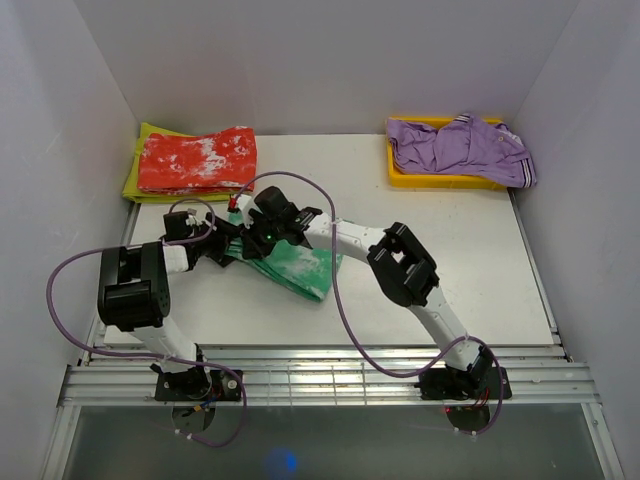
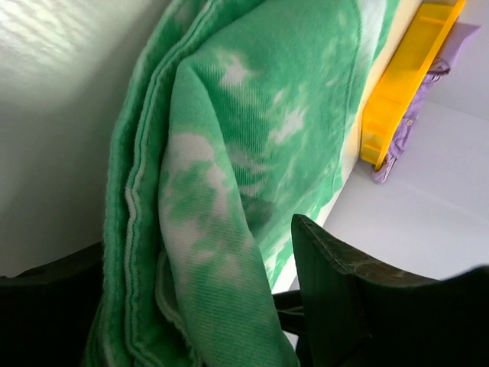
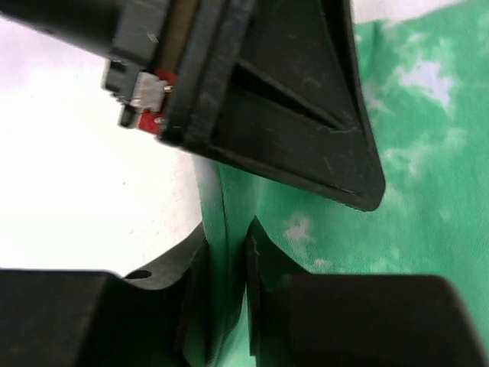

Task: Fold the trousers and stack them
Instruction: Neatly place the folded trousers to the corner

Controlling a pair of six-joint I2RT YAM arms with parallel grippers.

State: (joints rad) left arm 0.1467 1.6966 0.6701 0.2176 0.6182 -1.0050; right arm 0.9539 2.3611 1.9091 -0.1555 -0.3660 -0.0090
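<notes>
The trousers (image 1: 300,266), green with white blotches, lie folded into a thick bundle on the white table, left of centre. My left gripper (image 1: 222,247) is at the bundle's left end. In the left wrist view (image 2: 199,233) its jaws stand wide around several layers of the trousers (image 2: 252,115) and close on them. My right gripper (image 1: 250,222) reaches in from the right to the same end. In the right wrist view (image 3: 227,229) its jaws are nearly together, opening at a thin edge of the trousers (image 3: 412,153). The two grippers are close together.
A red-and-white folded garment (image 1: 197,160) lies on a yellow-green one (image 1: 135,182) at the back left. A yellow tray (image 1: 400,178) holding a purple garment (image 1: 460,145) stands at the back right. White walls enclose the table on three sides.
</notes>
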